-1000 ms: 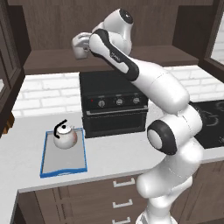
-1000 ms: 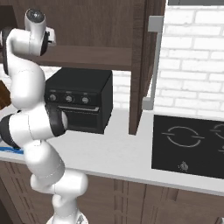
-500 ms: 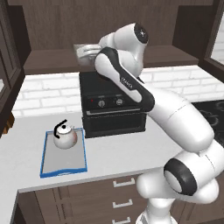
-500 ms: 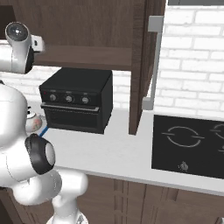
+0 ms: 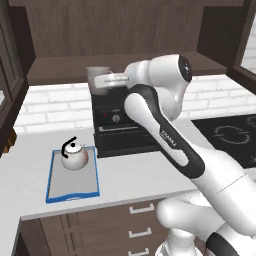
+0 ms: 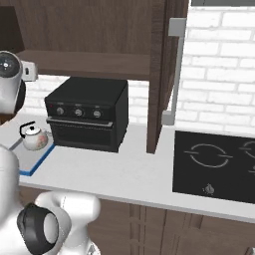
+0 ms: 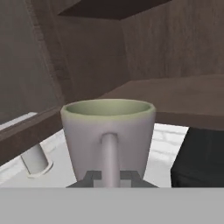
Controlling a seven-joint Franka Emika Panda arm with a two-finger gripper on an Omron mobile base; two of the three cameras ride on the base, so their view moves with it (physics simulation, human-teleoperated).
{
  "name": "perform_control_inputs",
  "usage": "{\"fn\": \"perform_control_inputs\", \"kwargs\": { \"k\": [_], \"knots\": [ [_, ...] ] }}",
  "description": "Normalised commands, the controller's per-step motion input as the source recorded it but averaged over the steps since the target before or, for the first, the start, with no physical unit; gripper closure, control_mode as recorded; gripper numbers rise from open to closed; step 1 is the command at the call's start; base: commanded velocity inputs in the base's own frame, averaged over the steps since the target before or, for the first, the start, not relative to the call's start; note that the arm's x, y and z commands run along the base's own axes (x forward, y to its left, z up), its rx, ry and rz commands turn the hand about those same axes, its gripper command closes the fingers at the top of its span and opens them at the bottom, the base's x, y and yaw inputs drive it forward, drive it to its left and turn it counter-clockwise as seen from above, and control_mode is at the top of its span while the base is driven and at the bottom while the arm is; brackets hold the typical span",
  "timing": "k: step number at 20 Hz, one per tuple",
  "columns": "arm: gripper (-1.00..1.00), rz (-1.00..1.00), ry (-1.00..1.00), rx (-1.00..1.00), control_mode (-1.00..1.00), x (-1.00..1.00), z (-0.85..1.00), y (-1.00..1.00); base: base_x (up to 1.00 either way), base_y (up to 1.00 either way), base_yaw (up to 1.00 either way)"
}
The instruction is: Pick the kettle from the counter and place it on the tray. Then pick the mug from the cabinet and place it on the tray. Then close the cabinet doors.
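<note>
arm (image 5: 165, 135) showing glossy white shells | dark joint bands and black round caps | small white lettering running along forearm | gripper (image 7: 111, 176) wearing dark grey fingertips

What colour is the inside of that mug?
Pale green inside the mug, with a grey-beige outside; the hand view shows it best.

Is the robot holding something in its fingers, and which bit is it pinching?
Yes. The gripper holds the mug, pinching its loop handle between the two fingertips, out in front of the cabinet.
</note>
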Motion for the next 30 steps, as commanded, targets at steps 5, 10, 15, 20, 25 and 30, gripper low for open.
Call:
{"fn": "perform_control_inputs", "kwargs": {
  "k": [5, 10, 15, 20, 25, 30],
  "knots": [
    [1.00, 0.23, -0.02, 0.00, -1.00, -0.94, -0.43, -0.07, 0.00, 0.00, 0.00],
    [1.00, 0.29, 0.04, -0.01, -1.00, -0.59, -0.72, -0.09, 0.00, 0.00, 0.00],
    [1.00, 0.23, 0.02, 0.00, -1.00, -0.22, -0.80, -0.08, 0.00, 0.00, 0.00],
    [1.00, 0.02, -0.11, -0.01, -1.00, 0.15, -0.61, 0.00, 0.00, 0.00, 0.00],
    [1.00, 0.01, -0.06, -0.02, -1.00, 0.18, -0.72, 0.06, 0.00, 0.00, 0.00],
    [1.00, 0.00, -0.08, -0.19, -1.00, 0.22, -0.65, 0.27, 0.00, 0.00, 0.00]
  ]
}}
